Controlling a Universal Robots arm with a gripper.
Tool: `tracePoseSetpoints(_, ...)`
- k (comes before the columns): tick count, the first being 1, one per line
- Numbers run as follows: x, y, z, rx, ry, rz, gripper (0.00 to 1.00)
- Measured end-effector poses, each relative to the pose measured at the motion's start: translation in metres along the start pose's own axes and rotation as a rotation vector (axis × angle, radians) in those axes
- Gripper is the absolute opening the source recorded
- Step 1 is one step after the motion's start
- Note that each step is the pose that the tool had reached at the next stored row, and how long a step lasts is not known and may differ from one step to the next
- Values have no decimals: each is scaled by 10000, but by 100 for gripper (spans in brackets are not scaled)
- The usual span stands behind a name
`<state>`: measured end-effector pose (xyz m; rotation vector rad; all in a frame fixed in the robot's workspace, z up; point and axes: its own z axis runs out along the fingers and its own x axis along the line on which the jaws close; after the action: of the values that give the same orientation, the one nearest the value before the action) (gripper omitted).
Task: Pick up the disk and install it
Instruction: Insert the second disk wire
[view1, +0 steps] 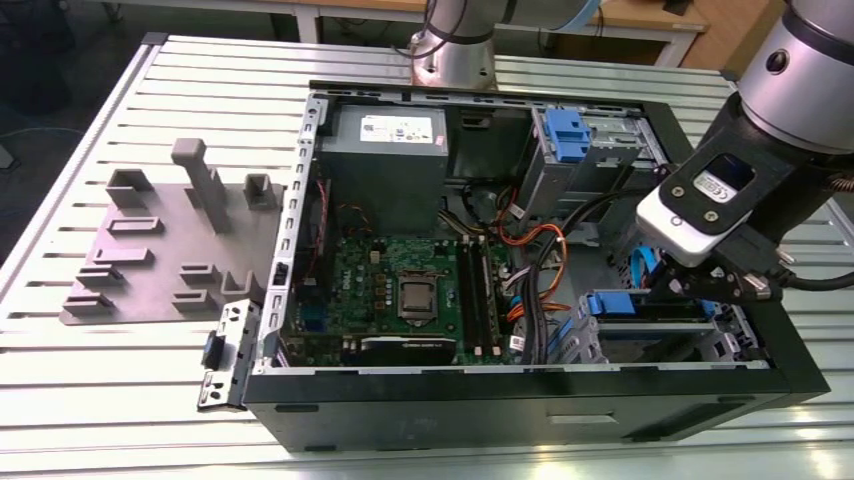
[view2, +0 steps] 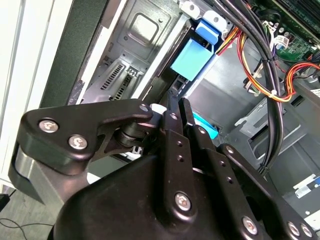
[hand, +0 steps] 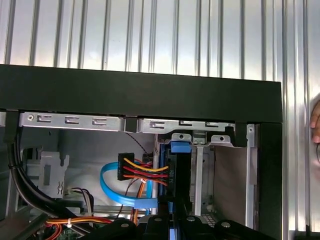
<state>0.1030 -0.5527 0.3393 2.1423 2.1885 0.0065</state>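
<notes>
Ribbed aluminium slats form the work table (view1: 80, 250), on which an open black computer case (view1: 534, 400) is laid on its side with its inside exposed. A grey fixture plate (view1: 160, 250) with upright blocks is seen at nine o'clock from the case in the exterior view. Inside the case, a green motherboard (view1: 400, 290) is set near the middle, a big grey box (view1: 384, 150) with a white sticker at twelve o'clock from it, and a small blue latch (view1: 566, 135) on a grey metal cage towards one o'clock. Orange, red and yellow cables (view1: 534, 260) are strung between the board and the drive bays.

The arm is lowered into the case at about four o'clock from the motherboard, the gripper (view1: 714, 285) being placed over the lower drive bay. The disk (view1: 654, 305) is found there — its blue carrier frame is seen at the bay, beside the metal cage wall and directly under the gripper. In the second wrist view the gripper (view2: 175, 102) is pointed at a blue part of the disk (view2: 192, 57) inside the bay; in the first wrist view a blue tab (hand: 181, 147) is seen between the bay rails. Whether the jaws are closed on the disk cannot be told — the fingertips are hidden by the gripper's own black links.

A blue flat cable (hand: 117, 192) is looped near the bay.
</notes>
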Motion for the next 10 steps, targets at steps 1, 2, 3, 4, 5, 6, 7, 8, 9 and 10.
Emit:
tracePoseSetpoints(1,-1,0,1,0,2,0,16)
tracePoseSetpoints(2,-2,0,4,0,4,1,16)
tracePoseSetpoints(3,-4,0,5,0,3,1,16)
tracePoseSetpoints(4,-5,0,7,0,1,1,16)
tracePoseSetpoints(5,-7,0,11,0,-1,1,16)
tracePoseSetpoints(6,-7,0,13,0,-1,0,16)
tracePoseSetpoints(7,-8,-1,17,0,0,1,16)
tracePoseSetpoints(8,-10,-1,20,0,2,1,16)
tracePoseSetpoints(9,-11,-1,24,-1,6,1,16)
tracePoseSetpoints(10,-12,-1,28,-1,13,2,16)
